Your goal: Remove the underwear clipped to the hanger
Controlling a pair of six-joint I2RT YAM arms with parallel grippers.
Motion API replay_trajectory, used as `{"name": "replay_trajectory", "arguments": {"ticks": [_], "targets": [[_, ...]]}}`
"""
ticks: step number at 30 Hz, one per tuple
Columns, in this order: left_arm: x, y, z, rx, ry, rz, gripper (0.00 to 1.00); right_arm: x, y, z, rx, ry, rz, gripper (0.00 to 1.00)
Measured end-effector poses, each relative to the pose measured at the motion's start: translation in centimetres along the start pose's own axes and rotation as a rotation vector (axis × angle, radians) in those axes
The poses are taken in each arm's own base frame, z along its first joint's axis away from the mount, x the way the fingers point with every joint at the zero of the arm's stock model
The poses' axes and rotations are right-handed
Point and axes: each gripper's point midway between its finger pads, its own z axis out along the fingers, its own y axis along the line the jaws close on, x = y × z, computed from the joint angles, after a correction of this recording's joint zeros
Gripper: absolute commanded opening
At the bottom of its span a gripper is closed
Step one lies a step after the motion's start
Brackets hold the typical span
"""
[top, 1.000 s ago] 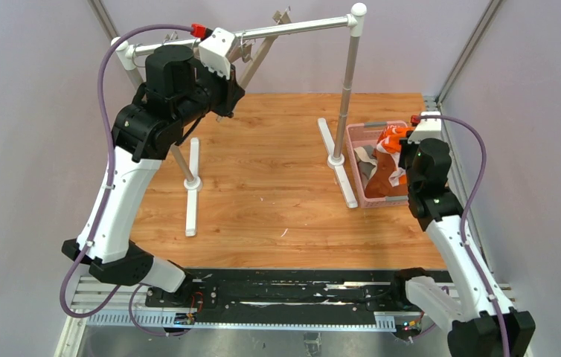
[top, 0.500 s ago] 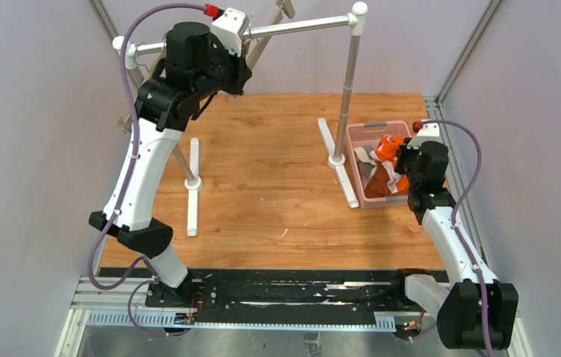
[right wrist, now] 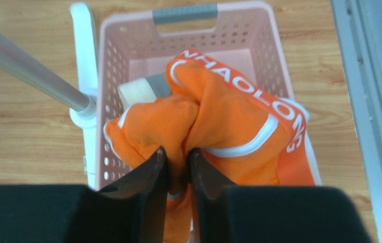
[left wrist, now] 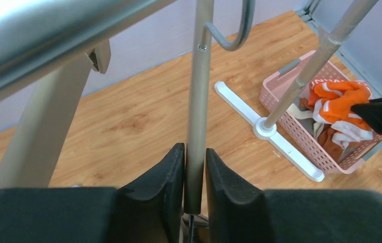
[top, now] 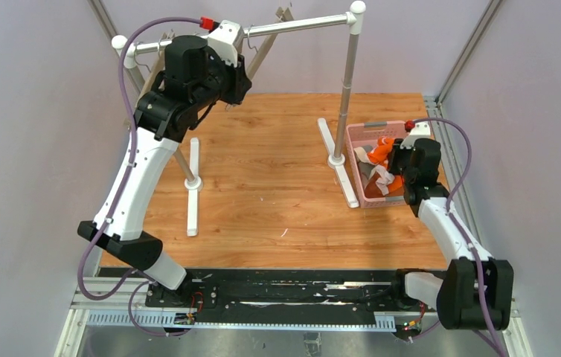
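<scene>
My left gripper is opening around the tan stem of the hanger, whose metal hook sits up by the rail. In the top view the gripper is high at the rail's left part. No underwear shows on the hanger. My right gripper is opening around the bright orange brief with white lettering, over the pink basket. In the top view the gripper is at the basket's right side. Cream and grey cloth and rust-brown cloth lie in the basket.
The white-and-metal rack has a right post and two white feet on the wooden table. The basket stands just right of the right foot. Grey walls close in on both sides.
My left arm stayed up at the rail with the hanger. My right gripper drew nearer and lower with the orange brief, which now sits deeper over the basket.
</scene>
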Motion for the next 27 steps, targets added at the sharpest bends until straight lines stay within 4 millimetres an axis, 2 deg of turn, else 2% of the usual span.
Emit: {"name": "replay_trajectory", "arguments": {"ticks": [1,3,6,9,14,18,19,20,24,27], "targets": [[0.1,0.0,-0.3,-0.001,0.000,-0.001,0.39,0.6,0.0,0.4,-0.002,0.021,0.008,0.51],[0.2,0.1,-0.9,-0.004,-0.003,-0.005,0.53,2.1,0.0,1.3,-0.002,0.075,0.020,0.59],[-0.4,0.1,-1.9,-0.006,-0.026,-0.006,0.68,3.4,0.0,2.1,-0.001,0.130,0.025,0.61],[-1.2,0.1,-3.2,-0.007,-0.058,-0.003,0.75,3.2,0.0,2.3,0.000,0.138,0.025,0.61],[-2.3,0.1,-6.3,-0.008,-0.123,0.001,0.81,1.0,0.1,1.5,-0.002,0.090,0.022,0.61],[-3.5,0.0,-8.9,-0.006,-0.187,0.004,0.85,-1.7,0.1,-0.3,0.004,0.018,0.013,0.61],[-3.8,-0.1,-9.7,-0.003,-0.204,0.005,0.89,-2.4,-0.1,-0.9,0.012,0.000,0.012,0.64],[-4.0,-0.2,-10.2,0.000,-0.218,0.006,0.98,-3.1,-0.2,-1.3,0.020,-0.019,0.011,0.67],[-4.5,-0.5,-12.8,0.016,-0.270,0.010,0.98,-6.3,-0.5,-3.7,0.045,-0.092,0.008,0.69],[-4.3,-0.8,-14.4,0.031,-0.291,0.012,0.98,-7.4,-0.4,-5.1,0.047,-0.119,0.009,0.70]]}}
